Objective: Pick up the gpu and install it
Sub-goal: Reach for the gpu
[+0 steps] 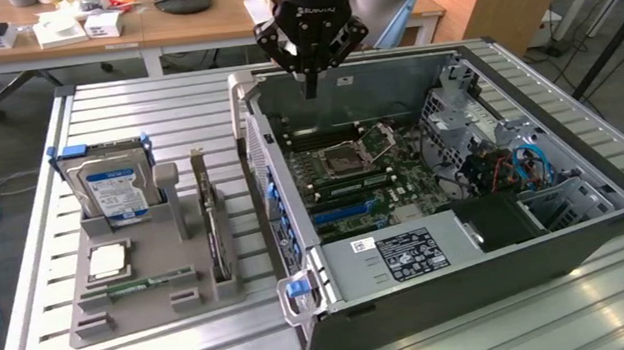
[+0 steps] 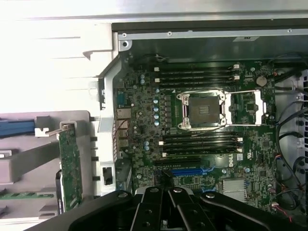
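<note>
The gpu point(image 1: 216, 233) is a thin dark card standing on edge in a slot of the grey holder tray point(image 1: 155, 308), on the exterior view's left of the open computer case point(image 1: 408, 255). In the wrist view the gpu point(image 2: 71, 163) shows its green board face with a metal bracket at one end. My gripper point(image 1: 310, 87) hangs shut and empty above the back of the case, over the motherboard point(image 1: 351, 172), well apart from the gpu. Its black fingers point(image 2: 166, 202) sit together above the board near the memory slots.
A silver hard drive point(image 1: 116, 186) with a blue-white label stands upright in the tray, with a processor chip point(image 1: 107, 262) and a green memory stick point(image 1: 147, 281) lying beside it. The case wall point(image 1: 260, 154) rises between tray and motherboard. Desks stand behind the slatted table.
</note>
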Available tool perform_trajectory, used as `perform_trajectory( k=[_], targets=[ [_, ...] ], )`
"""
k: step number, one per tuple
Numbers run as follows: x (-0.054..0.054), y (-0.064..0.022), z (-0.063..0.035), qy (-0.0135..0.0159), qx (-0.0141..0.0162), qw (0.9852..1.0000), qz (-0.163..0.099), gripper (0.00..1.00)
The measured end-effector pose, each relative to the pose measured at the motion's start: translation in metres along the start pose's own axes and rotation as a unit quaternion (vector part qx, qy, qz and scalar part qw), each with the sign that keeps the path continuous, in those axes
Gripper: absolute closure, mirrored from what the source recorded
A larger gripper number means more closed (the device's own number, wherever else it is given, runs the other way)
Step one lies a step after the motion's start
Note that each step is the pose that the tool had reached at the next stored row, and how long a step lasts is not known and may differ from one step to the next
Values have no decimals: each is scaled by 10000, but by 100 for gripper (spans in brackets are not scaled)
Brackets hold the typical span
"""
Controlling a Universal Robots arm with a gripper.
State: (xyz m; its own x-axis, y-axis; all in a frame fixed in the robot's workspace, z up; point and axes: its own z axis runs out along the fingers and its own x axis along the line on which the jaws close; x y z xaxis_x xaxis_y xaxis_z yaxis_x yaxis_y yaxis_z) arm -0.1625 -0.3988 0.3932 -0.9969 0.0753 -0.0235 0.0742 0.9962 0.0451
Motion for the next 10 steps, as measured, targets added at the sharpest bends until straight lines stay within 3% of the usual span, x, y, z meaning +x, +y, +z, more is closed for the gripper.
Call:
perform_trajectory(
  k=[10],
  targets=[
    [245,-18,-6,-3,0,10000,-1,90]
  ],
)
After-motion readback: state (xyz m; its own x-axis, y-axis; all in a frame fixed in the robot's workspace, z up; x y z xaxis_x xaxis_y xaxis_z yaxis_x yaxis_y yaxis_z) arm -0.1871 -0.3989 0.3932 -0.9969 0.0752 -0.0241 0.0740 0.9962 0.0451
